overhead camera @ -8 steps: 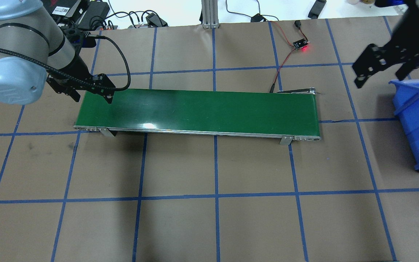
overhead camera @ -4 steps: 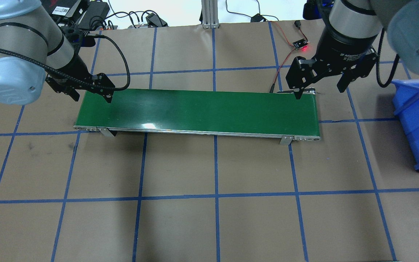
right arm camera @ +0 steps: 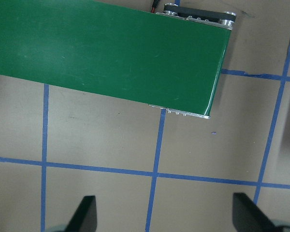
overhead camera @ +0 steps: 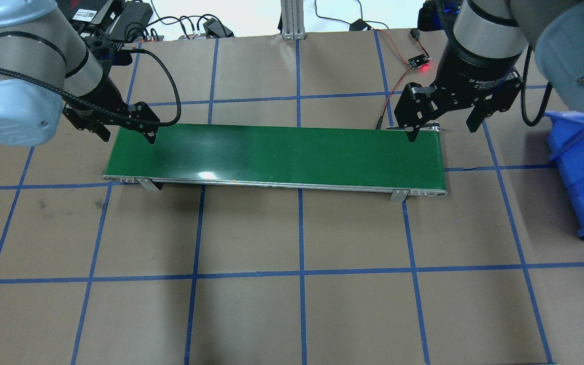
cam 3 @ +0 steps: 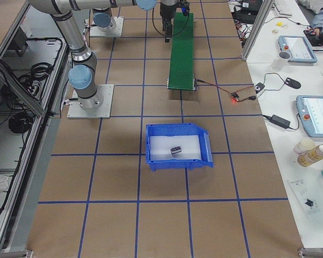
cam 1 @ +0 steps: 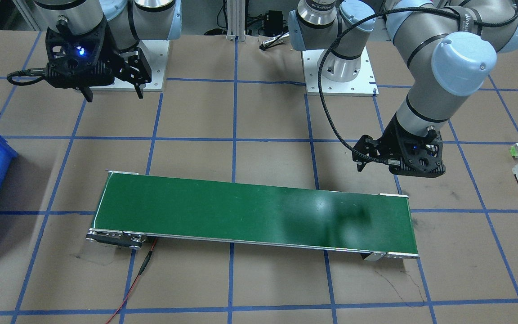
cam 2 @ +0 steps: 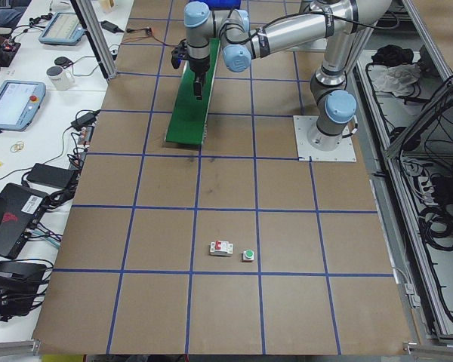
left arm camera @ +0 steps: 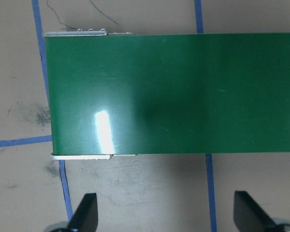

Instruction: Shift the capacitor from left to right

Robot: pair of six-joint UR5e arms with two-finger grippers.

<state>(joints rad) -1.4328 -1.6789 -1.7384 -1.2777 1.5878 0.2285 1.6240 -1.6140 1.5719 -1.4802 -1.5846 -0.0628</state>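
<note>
at the left edge of the tabletop lie a white breaker block (cam 2: 221, 248) and, just beside it, a small white part with a green cap (cam 2: 248, 255); neither is the task's thing. next comes the left gripper (overhead camera: 128, 136), hanging over the left end of the green conveyor belt (overhead camera: 282, 152), its fingers spread wide with nothing between them; its wrist view shows only bare belt and brown table below. the belt runs along the middle of the table toward the right edge, and nothing shows on it. over its right end hangs the right gripper (overhead camera: 442, 132), fingers likewise apart and empty.

further right, near the right edge of the tabletop, stands the blue bin (cam 3: 149, 145). the capacitor (cam 3: 176, 150) lies on the bin's pale floor, a small dark piece with a lighter end. its long axis seems to run roughly from the robot's edge toward the operators' edge, though it is too small to be sure.

so the capacitor lies to the right of both claws, well apart from the left one and much nearer the right. judged from this, the transfer looks done; any further pick would fall to the right arm, reaching rightward and down into the bin.
</note>
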